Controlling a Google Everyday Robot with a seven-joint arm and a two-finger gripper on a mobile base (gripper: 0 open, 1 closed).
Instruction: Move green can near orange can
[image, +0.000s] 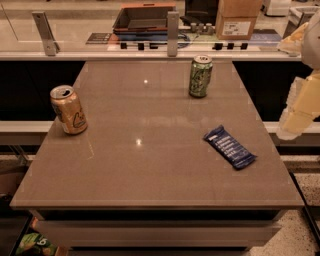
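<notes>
The green can (200, 75) stands upright at the far right part of the brown table (150, 165). The orange can (68, 110), slightly dented, stands upright near the table's left edge, well apart from the green can. My gripper (299, 111) shows as pale, blurred parts at the right edge of the view, beyond the table's right side and to the right of the green can. It holds nothing that I can see.
A blue snack bar wrapper (230, 146) lies flat on the right half of the table. Behind the table runs a counter (100, 50) with metal posts, a dark tray (142, 19) and a cardboard box (239, 19). A green bag (35, 245) lies on the floor at lower left.
</notes>
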